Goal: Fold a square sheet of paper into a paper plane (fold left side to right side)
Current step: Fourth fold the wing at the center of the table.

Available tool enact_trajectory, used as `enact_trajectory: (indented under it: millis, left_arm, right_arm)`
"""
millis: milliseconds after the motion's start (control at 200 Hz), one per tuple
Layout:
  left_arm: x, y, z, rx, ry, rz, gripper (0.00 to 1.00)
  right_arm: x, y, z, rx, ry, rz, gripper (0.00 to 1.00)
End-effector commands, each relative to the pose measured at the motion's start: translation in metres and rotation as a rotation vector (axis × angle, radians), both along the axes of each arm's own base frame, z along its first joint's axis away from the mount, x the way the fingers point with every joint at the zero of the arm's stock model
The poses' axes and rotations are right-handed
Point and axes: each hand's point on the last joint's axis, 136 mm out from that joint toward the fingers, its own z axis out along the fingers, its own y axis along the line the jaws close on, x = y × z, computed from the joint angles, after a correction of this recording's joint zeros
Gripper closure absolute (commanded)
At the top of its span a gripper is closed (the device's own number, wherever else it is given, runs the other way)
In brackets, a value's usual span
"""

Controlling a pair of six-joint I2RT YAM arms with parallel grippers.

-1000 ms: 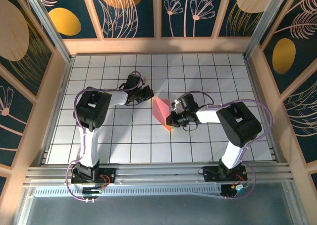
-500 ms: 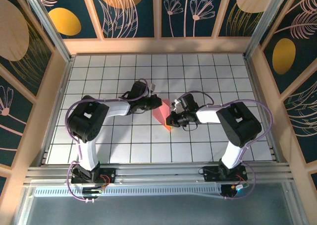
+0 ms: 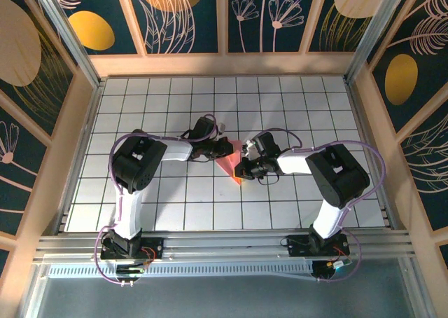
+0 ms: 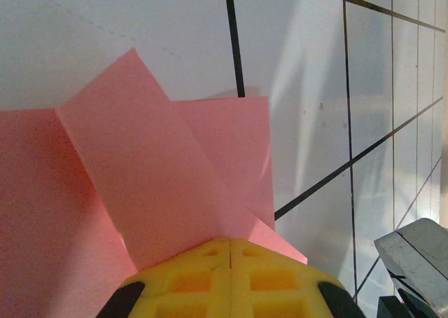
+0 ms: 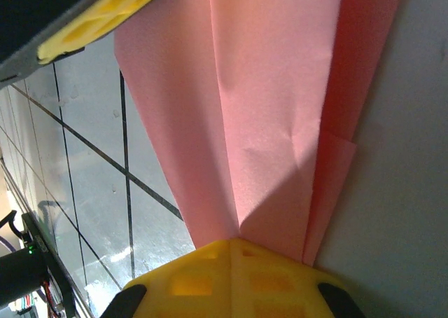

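The salmon-pink sheet of paper (image 3: 227, 165) lies folded into a narrow wedge on the white grid table (image 3: 161, 108), between my two grippers. In the left wrist view the paper (image 4: 140, 164) shows layered flaps with a raised pointed fold. My left gripper (image 3: 228, 148) is shut, its yellow fingertips (image 4: 210, 255) pressed onto the paper's far end. My right gripper (image 3: 241, 171) is also shut, its yellow fingertips (image 5: 210, 262) down on the narrow near end, where the creases of the paper (image 5: 266, 108) run together. I cannot tell whether any paper is pinched between either pair of fingers.
Wooden walls (image 3: 77, 143) fence the table on three sides. An aluminium rail (image 3: 224, 244) runs along the near edge by the arm bases. The left gripper's yellow finger (image 5: 105, 17) crosses the top left of the right wrist view.
My left gripper has travelled right across the table onto the paper's far end, and the visible pink area has narrowed. The right gripper has stayed put.
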Motion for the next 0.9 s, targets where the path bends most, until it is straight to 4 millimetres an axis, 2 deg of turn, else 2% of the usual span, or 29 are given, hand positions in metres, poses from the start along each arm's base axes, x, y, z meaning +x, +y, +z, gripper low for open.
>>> enact_trajectory:
  millis: [0, 180, 280, 616, 891]
  left_arm:
    - [0.002, 0.018, -0.029, 0.110, 0.043, 0.058, 1.00]
    - [-0.003, 0.021, -0.028, 0.105, 0.045, 0.060, 1.00]
    - [-0.005, 0.023, -0.027, 0.107, 0.043, 0.062, 1.00]
    - [-0.006, 0.023, -0.025, 0.097, 0.042, 0.068, 1.00]
    - [-0.006, 0.023, -0.027, 0.098, 0.048, 0.072, 1.00]
  right_arm:
    - [-0.019, -0.019, -0.019, -0.126, 0.085, -0.017, 1.00]
    - [0.011, 0.003, 0.037, 0.004, -0.019, -0.012, 1.00]
    - [0.023, 0.005, 0.051, 0.019, -0.066, -0.022, 1.00]
    - [0.047, 0.012, 0.035, 0.018, -0.093, -0.085, 1.00]
    - [0.054, 0.018, 0.025, 0.019, -0.087, -0.086, 1.00]
